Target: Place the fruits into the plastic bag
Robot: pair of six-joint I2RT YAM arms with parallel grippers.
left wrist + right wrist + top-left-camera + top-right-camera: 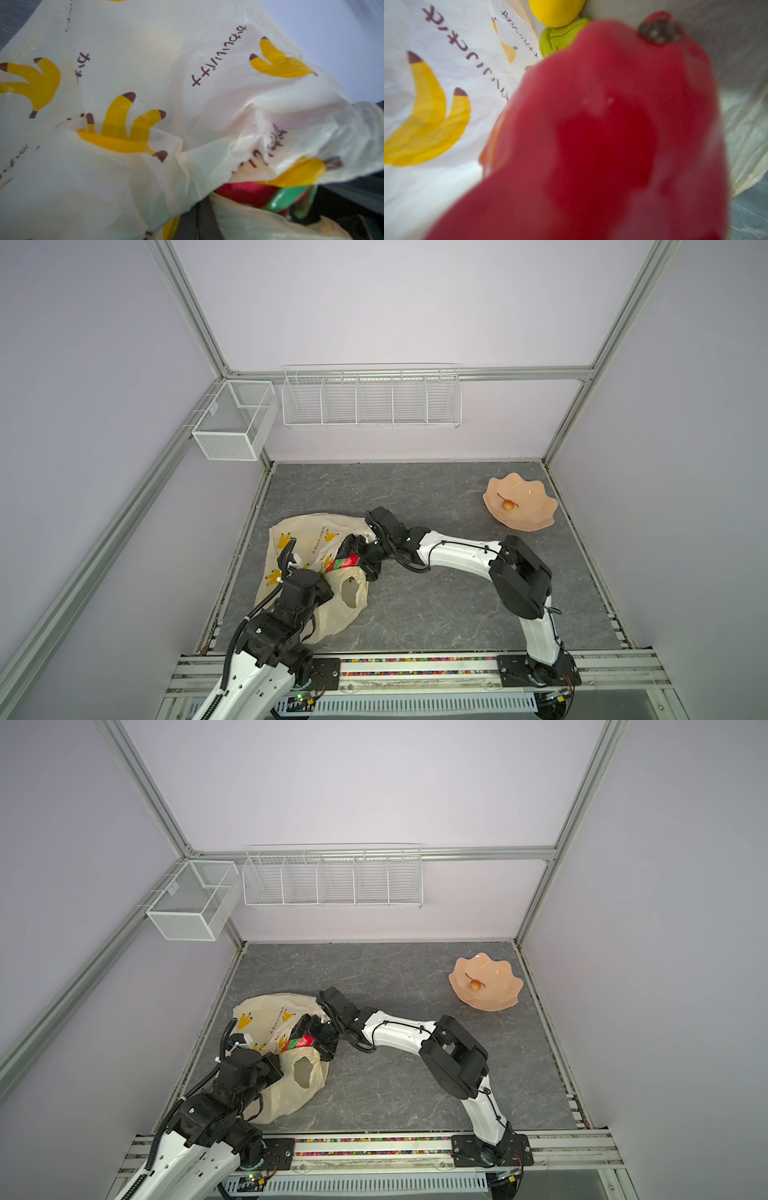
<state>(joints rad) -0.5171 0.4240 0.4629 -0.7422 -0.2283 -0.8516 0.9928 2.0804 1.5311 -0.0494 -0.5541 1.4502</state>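
Observation:
The cream plastic bag (307, 531) with banana prints lies at the left of the grey table in both top views. My left gripper (196, 220) is shut, its dark fingers pressed together with the bag's film (145, 62) gathered over them at the mouth. My right gripper (351, 562) reaches across and grips the big red dragon fruit (344, 563) with green scales, right at the bag's opening. In the right wrist view the dragon fruit (602, 135) fills the picture and hides the fingers. Behind it, inside the bag, lie a yellow round fruit (556, 10) and a green lumpy fruit (556, 39).
A peach scalloped bowl (536, 518) stands at the back right, with one small orange fruit (508, 504) with a dark stem in it. A white wire rack (372, 400) hangs on the back wall and a mesh box (232, 423) on the left wall.

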